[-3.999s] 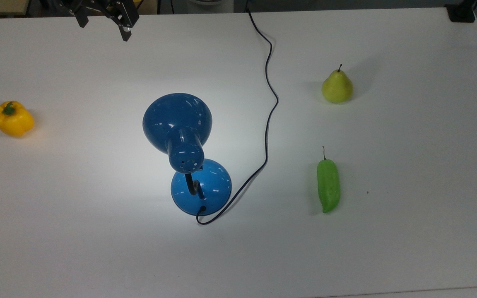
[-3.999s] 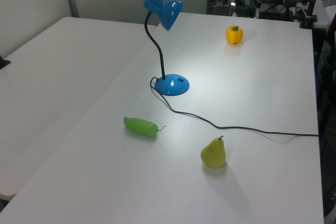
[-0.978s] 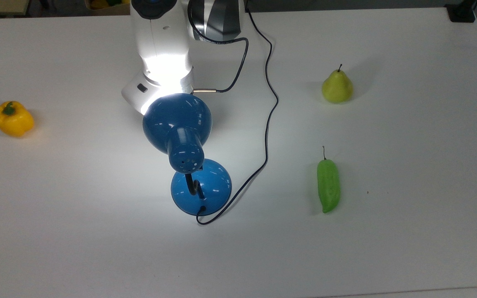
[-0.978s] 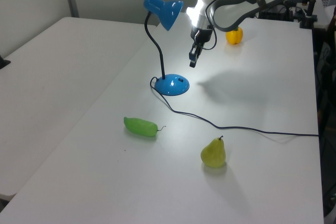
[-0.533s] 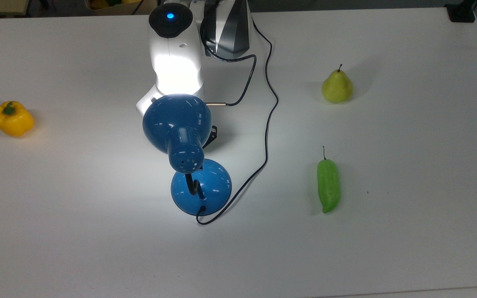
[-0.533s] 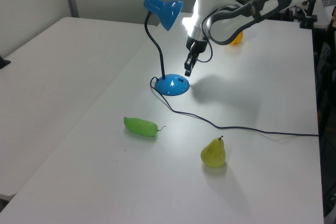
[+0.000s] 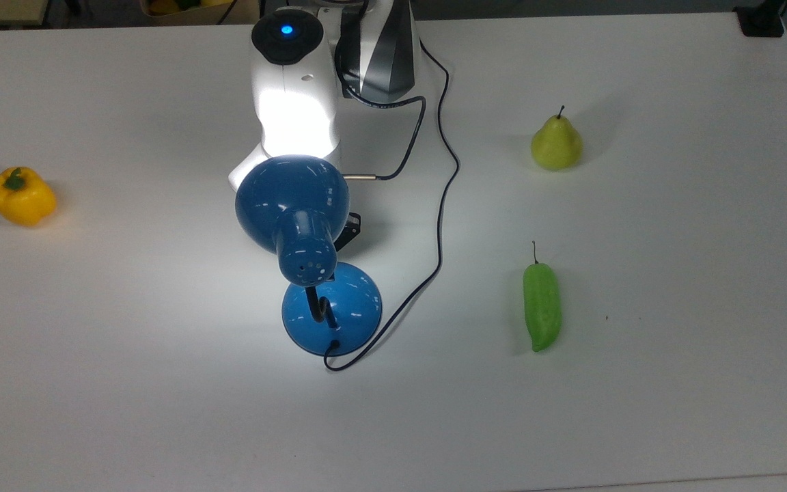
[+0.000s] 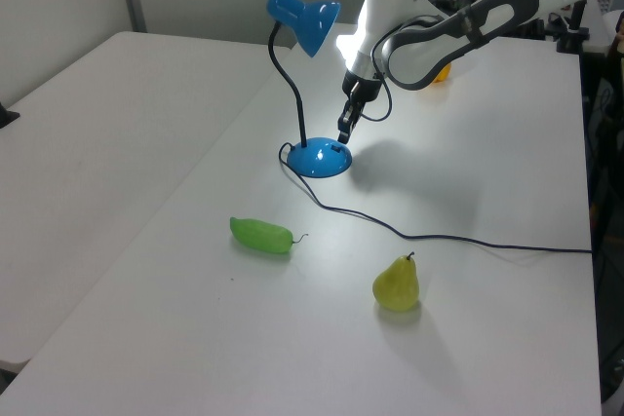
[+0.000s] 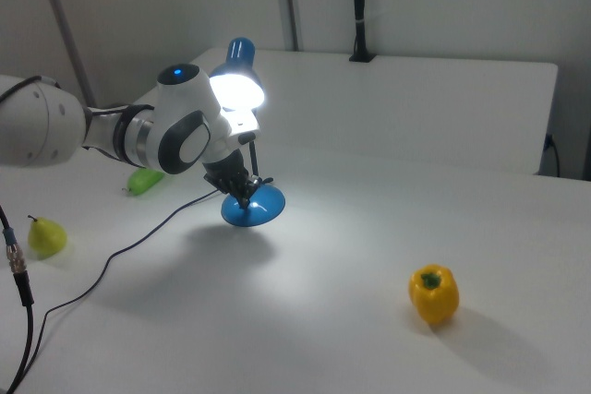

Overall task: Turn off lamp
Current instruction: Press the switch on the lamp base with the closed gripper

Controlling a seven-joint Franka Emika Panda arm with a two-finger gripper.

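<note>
One arm's gripper (image 8: 343,136), down from well above, now hangs just over the base of the lamp (image 8: 319,158) mid-table, fingers near together, the bulb still lit and the switch press apparently imminent.

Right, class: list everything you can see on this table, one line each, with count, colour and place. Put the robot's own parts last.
lamp: one, glossy blue, lit, middle of the table
cord: one, thin and black, runs from the lamp base to the top view's upper edge
bell pepper: one, yellow, top view's left
pear: one, yellow-green, top view's upper right
green pepper: one, long, top view's right, below the pear
hand: one, black, just above the lamp base
arm: one, white
</note>
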